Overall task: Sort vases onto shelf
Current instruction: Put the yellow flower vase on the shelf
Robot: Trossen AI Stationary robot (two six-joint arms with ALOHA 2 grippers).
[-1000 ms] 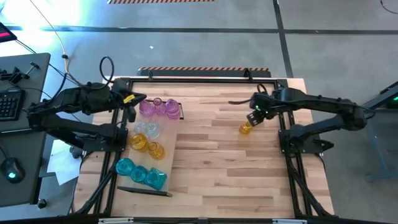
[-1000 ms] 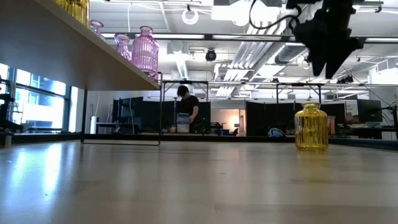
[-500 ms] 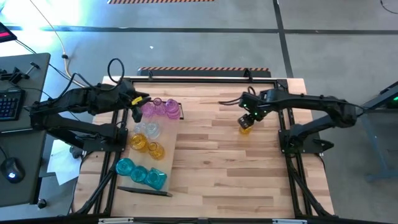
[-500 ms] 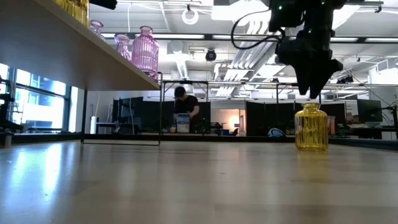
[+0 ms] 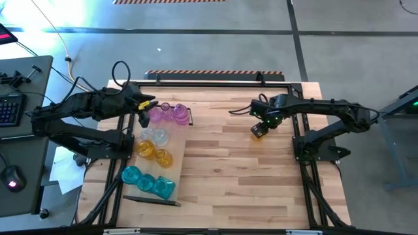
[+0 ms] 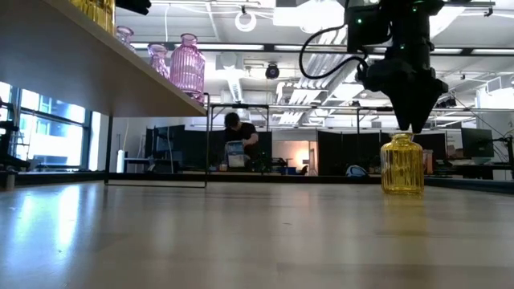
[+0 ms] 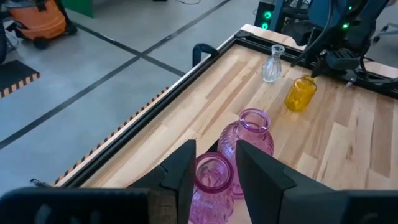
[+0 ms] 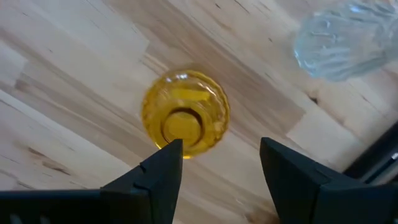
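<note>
Two changes: the left gripper (image 7: 211, 171) has opened by a pink vase (image 7: 210, 180) on the shelf (image 5: 175, 163), while the right gripper (image 8: 214, 165), spread, has dropped over the yellow vase (image 8: 185, 112), the next pick.

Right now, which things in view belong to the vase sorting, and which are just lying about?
Job:
- shelf with pink, clear, amber and teal vases
- yellow vase under the open right claw
- clear vase
- open left claw

Lying about:
- keyboard
- mouse

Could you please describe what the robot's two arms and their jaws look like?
Both arms are dark, slim and jointed. The left arm carries a looping black cable and a yellow tag by its wrist. The right arm shows small green lights. Each gripper ends in two flat, dark, wedge-shaped fingers.
</note>
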